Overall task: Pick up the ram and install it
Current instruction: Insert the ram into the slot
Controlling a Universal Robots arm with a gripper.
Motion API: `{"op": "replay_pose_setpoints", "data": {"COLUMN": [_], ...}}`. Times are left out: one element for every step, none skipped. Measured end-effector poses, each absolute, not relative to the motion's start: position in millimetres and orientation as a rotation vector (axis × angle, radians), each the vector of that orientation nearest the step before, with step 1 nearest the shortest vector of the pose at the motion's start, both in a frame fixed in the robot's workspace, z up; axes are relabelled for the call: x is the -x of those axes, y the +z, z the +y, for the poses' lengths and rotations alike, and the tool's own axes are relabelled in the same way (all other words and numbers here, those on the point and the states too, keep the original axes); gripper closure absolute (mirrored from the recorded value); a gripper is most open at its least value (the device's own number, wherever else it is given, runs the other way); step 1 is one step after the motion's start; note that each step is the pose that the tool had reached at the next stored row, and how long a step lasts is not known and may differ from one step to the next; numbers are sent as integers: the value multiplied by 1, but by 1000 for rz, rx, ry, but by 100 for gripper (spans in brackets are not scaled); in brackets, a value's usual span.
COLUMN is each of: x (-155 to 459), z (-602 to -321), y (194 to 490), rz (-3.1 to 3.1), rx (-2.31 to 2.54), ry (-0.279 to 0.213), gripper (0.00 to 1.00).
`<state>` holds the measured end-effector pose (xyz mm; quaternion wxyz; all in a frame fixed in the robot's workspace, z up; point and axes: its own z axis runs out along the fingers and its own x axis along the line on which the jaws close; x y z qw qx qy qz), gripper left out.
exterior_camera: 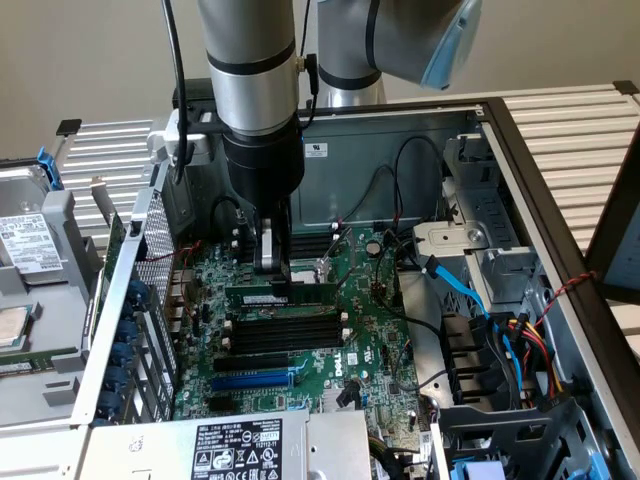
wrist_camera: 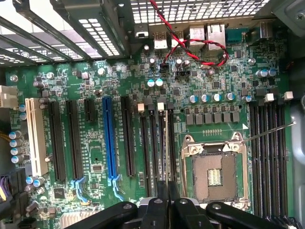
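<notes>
Where the open computer case comes nearest in the exterior view, a power supply [exterior_camera: 240,445] with a white label lies along its edge, and the work is going on beyond it. Next comes the blue expansion slot [exterior_camera: 255,380], and past that a bank of black memory slots [exterior_camera: 285,335] with white end clips, which look vacant.

At the far side of that bank the ram [exterior_camera: 310,293] stands on its long edge, level and parallel to the slots. The end effector [exterior_camera: 272,270] comes straight down on it, its fingers drawn narrow and pinching the stick near the middle of its length. In the wrist view the fingers line up along the group of slots beside the bare processor socket [wrist_camera: 214,174].

The pick-up therefore looks done, with the stick brought to the slots. Seating looks unfinished: the gripped stick sits at or just above the farthest slot, and I cannot tell whether its lower edge has entered or the clips have latched. Behind it rises the grey case wall [exterior_camera: 380,150].
</notes>
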<state>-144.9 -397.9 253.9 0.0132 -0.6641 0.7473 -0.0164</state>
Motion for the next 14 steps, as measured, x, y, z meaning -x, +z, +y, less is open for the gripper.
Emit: {"op": "replay_pose_setpoints", "data": {"x": [145, 144, 144, 144, 143, 143, 143, 143, 143, 143, 143, 143, 142, 141], "z": [-398, -398, -399, -399, -399, -400, -400, -401, -402, -402, -402, -402, -403, -404], "y": [254, 254, 254, 254, 254, 254, 254, 254, 254, 254, 254, 254, 254, 254], "rz": [2328, 2325, 2322, 2318, 2313, 2309, 2304, 2299, 2297, 2296, 2296, 2296, 2296, 2296], "rx": [2070, 2073, 2077, 2083, 2088, 2093, 2099, 2103, 2106, 2106, 2106, 2107, 2107, 2107], "ry": [-51, -50, -50, -49, -49, -48, -48, -48, -48, -48, -48, -48, -48, -48], "gripper": [88, 88, 88, 88, 88, 88, 88, 88, 88, 88, 88, 88, 88, 88]}}
